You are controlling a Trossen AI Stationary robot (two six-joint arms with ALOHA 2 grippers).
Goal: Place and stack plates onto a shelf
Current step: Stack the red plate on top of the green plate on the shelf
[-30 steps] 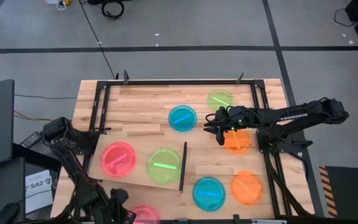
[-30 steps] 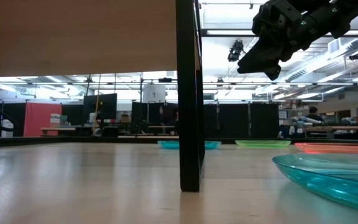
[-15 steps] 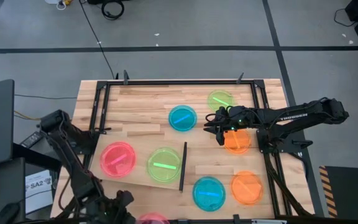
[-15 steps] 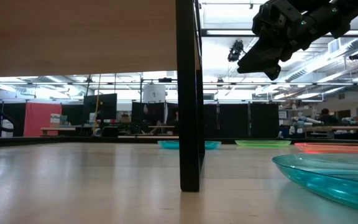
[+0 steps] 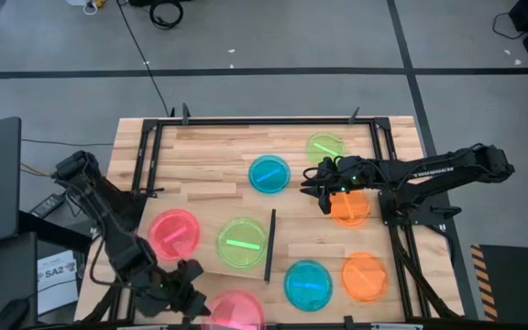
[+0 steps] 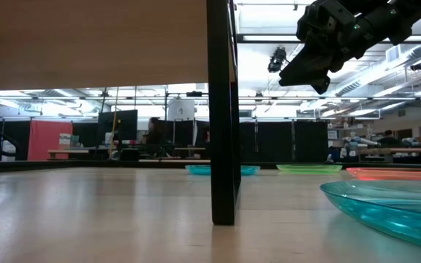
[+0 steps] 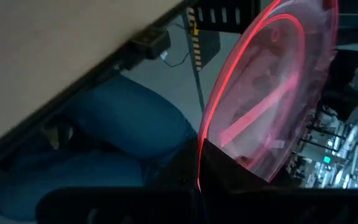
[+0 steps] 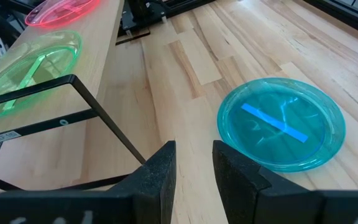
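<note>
My left gripper [image 5: 193, 286] is at the table's near edge, left of the middle, shut on a pink plate [image 5: 236, 312]. The shelf [image 5: 204, 261] is a pale panel with a black upright strip [image 5: 269, 245]; a pink plate [image 5: 174, 234] and a green plate [image 5: 243, 243] lie flat on it. My right gripper [image 5: 322, 190] hangs above the table between a blue plate [image 5: 269, 173] and an orange plate [image 5: 350, 209], its fingers a little apart and holding nothing. It also shows high in the low view [image 6: 309, 69]. My left gripper pinches the pink plate by its rim [image 7: 199, 168] between the two fingers. In the left wrist view the plate stands out beyond the fingers, edge-on to them. It is held over the table's near edge, and the frames show it resting on nothing.
More plates lie flat on the tabletop: green [image 5: 324, 147] near the far edge, blue [image 5: 308, 284] and orange [image 5: 365, 275] near the near edge, right of the strip. A black frame [image 5: 264, 121] runs round the table. A person's blue trouser legs [image 7: 123, 137] show beyond the table edge.
My left arm has swung, and its gripper has carried the pink plate along the near edge toward the table's right and a little farther in over the table. The plate shows larger in the high view now. My right arm has kept still.
</note>
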